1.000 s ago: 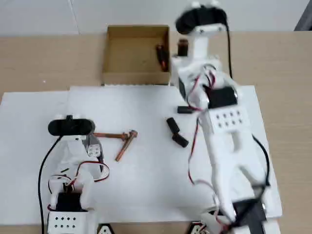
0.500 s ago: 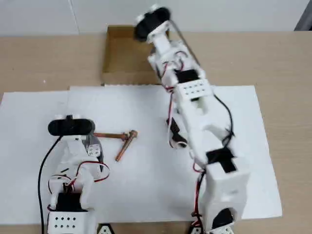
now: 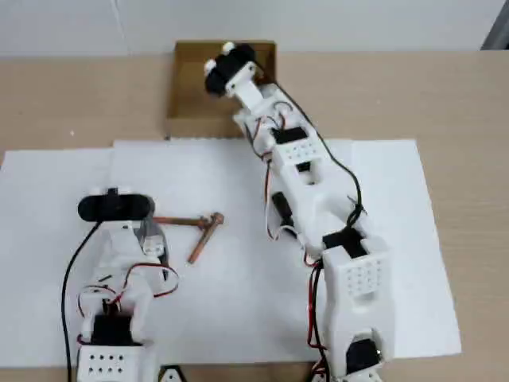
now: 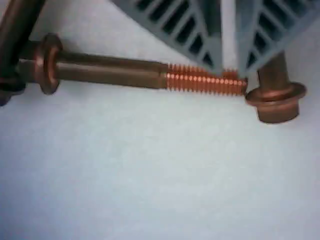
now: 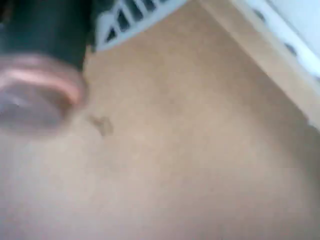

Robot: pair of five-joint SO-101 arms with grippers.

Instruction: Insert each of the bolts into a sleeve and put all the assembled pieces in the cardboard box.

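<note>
Wooden table (image 3: 64,95) under white paper sheet (image 3: 238,302); pale wall (image 3: 79,24) behind. One cardboard box (image 3: 181,87). Three bolts (image 4: 110,70) and three black sleeves (image 3: 280,205) on paper. Left gripper (image 4: 229,70) clenched, tips at a thread. Right gripper (image 5: 75,20) inside box, grasping assembled piece (image 5: 40,60).

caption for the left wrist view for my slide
Left end effector at the threaded tip of a copper flanged bolt lying on white paper, second bolt's head alongside.

three loose bolts (image 4: 105,70), at least two sleeved bolts (image 5: 37,95), three loose sleeves (image 3: 280,205), one cardboard box (image 3: 181,87), two arms (image 3: 354,278).
</note>
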